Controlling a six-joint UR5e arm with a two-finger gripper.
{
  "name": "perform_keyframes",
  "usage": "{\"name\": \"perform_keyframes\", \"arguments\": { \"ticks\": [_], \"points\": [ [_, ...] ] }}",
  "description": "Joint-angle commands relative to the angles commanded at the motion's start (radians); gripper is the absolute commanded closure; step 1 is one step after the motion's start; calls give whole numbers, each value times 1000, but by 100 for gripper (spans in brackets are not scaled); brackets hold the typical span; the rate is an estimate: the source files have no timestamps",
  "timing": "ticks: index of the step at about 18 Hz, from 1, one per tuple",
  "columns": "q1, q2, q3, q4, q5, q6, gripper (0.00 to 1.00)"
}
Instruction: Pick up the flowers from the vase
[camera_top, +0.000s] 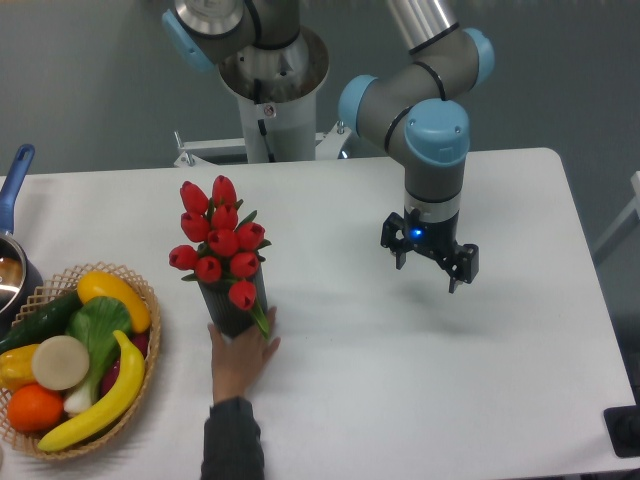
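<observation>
The flowers (220, 236), a tight bunch of red tulip buds with green stems and leaves, stand in the vase (232, 303), a dark grey cylinder on the white table left of centre. A person's hand (240, 356) holds the vase from the front. My gripper (430, 267) hangs over the table well to the right of the flowers, pointing down. Its fingers (462, 272) are spread apart with nothing between them.
A wicker basket (140, 340) with a banana, orange, cucumber and other produce sits at the front left. A pot with a blue handle (14, 180) stands at the left edge. The robot base (270, 90) rises behind the table.
</observation>
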Motion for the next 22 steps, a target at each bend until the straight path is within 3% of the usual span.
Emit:
{"name": "perform_keyframes", "arguments": {
  "ticks": [8, 13, 17, 20, 22],
  "points": [
    [-2, -9, 2, 15, -56, 0, 0],
    [37, 5, 2, 25, -323, -6, 0],
    [45, 37, -1, 23, -498, -109, 0],
    [41, 95, -38, 23, -567, -106, 0],
    [40, 141, -105, 25, -691, -103, 0]
  ]
}}
